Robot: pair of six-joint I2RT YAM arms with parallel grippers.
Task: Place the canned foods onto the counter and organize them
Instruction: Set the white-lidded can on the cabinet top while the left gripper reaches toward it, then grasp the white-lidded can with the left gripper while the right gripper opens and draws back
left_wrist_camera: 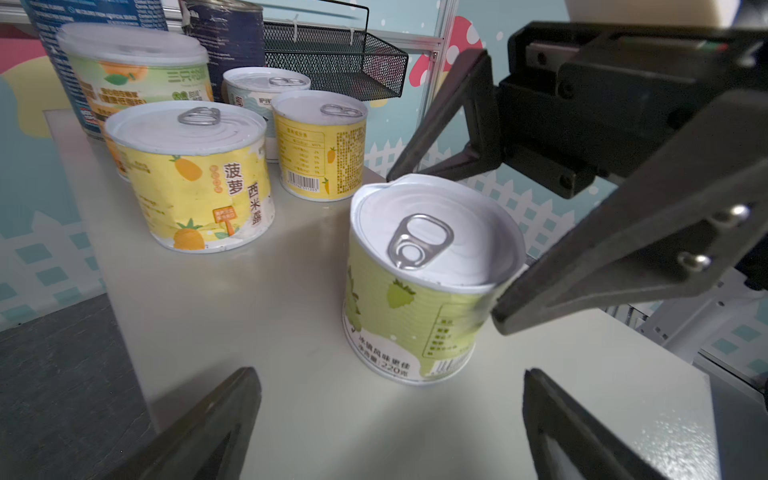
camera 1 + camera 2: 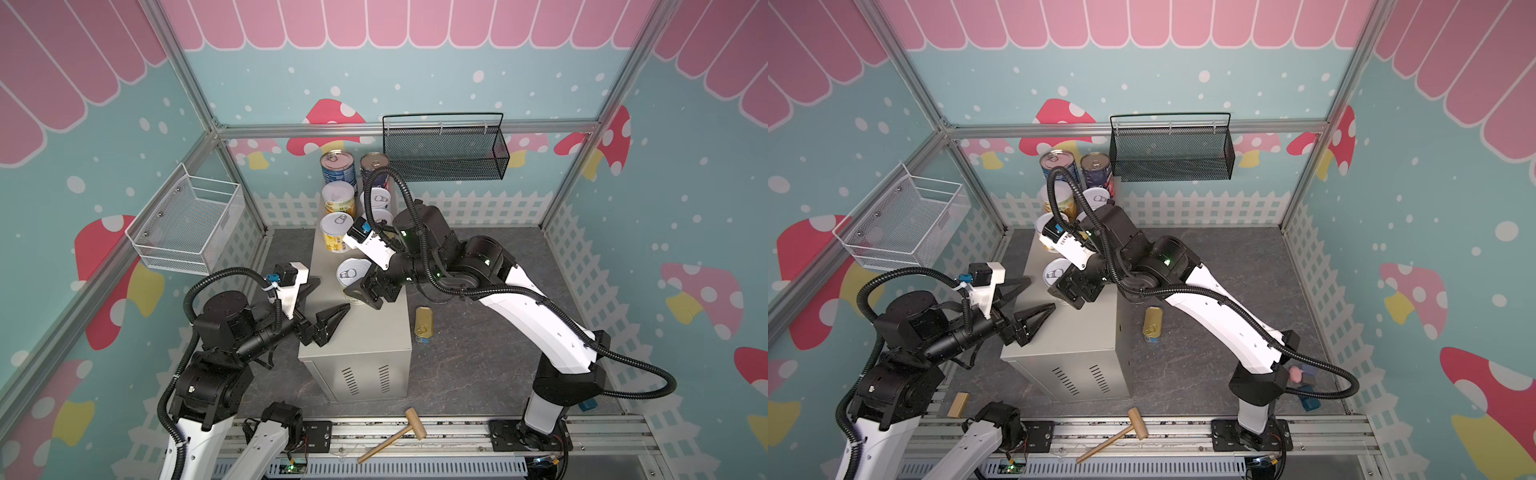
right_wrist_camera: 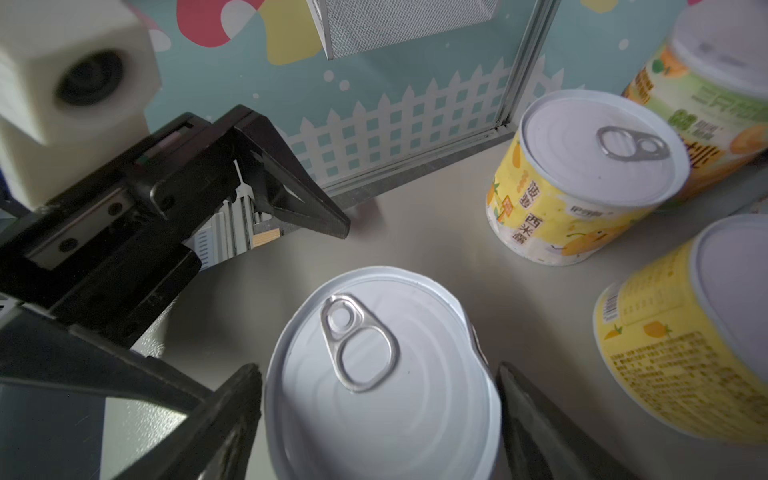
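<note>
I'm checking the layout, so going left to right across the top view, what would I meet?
white wire basket → left pincer → green-labelled can → gold tin

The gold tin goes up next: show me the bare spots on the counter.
Bare: the near end of the counter, between the green can and the vented edge; the left tool overhangs its left rim. A strip lies between the green can and the nearest yellow can. Crowded: the far end, six cans packed close.
</note>
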